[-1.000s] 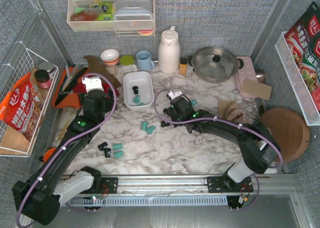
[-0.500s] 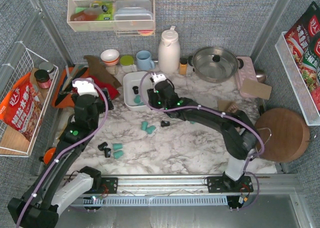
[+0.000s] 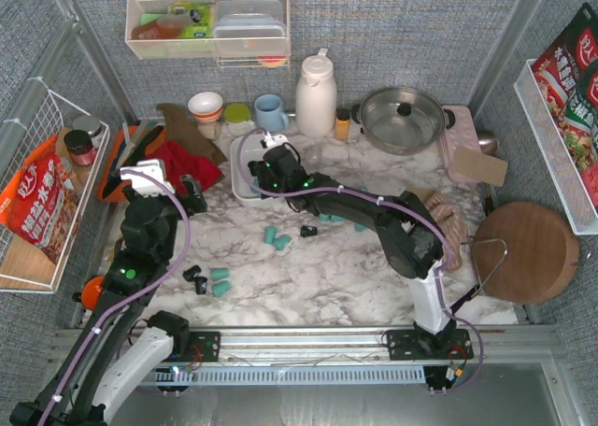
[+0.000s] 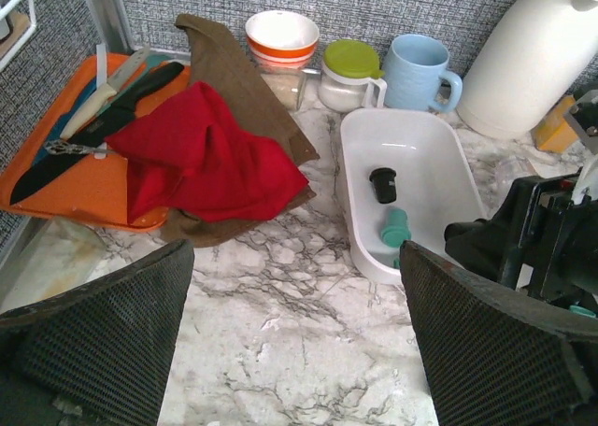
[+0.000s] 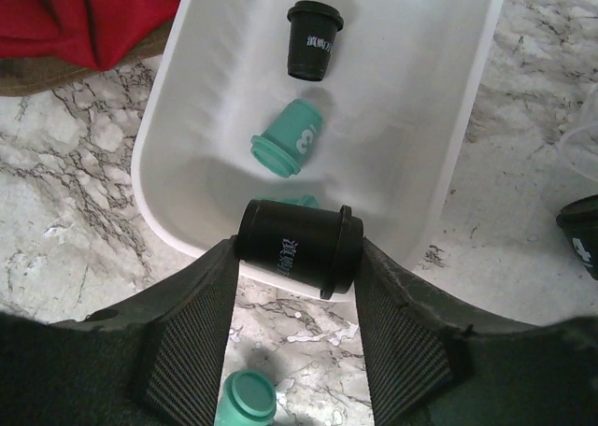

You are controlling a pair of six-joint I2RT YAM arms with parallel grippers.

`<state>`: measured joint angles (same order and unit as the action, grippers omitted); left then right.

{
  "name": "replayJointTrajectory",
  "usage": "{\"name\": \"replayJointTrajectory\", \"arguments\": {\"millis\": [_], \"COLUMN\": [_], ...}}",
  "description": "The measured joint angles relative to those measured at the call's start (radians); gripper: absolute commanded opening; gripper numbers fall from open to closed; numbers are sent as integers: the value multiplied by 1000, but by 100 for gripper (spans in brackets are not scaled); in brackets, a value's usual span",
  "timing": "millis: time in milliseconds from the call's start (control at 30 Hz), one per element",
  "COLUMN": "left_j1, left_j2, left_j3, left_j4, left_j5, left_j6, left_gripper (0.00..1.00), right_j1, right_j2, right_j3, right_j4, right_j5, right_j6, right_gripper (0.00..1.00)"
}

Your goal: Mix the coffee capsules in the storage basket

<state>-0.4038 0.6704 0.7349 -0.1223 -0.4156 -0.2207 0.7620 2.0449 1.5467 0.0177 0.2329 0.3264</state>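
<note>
Black plastic shows between the fingers of the right gripper: they are closed on a black capsule, held sideways just above the near end of the white basket. Inside the basket lie another black capsule and a teal one, with a second teal one half hidden under the held capsule. The step looks like a drop, best done a little farther in, over the bare floor. Where it hangs now, over the near rim, the capsule could bounce out onto the table. Opening the fingers low should stop it rolling. More capsules lie loose: a teal pair near the basket, a black one beside them, and a mixed cluster nearer the left arm. The left gripper is spread wide and empty, near the red cloth, but high up and pointing away from that cluster.
</note>
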Motion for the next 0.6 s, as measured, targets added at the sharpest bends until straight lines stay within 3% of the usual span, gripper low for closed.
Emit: {"name": "replayJointTrajectory", "arguments": {"millis": [167, 433, 600], "left_j1": [0, 0, 1], "left_j2": [2, 5, 8], "left_j3": [0, 0, 0], "left_j4": [14, 15, 15], "left_j5": [8, 21, 21], "left_j6": [4, 7, 7], "left_gripper": [99, 99, 99], "right_j1": [6, 5, 18], "right_j2": [12, 25, -65], "right_j3": [20, 42, -31], "right_j4": [-30, -60, -86], "right_j5": [18, 29, 37], "right_j6": [3, 3, 3], "right_gripper": [66, 67, 68]}}
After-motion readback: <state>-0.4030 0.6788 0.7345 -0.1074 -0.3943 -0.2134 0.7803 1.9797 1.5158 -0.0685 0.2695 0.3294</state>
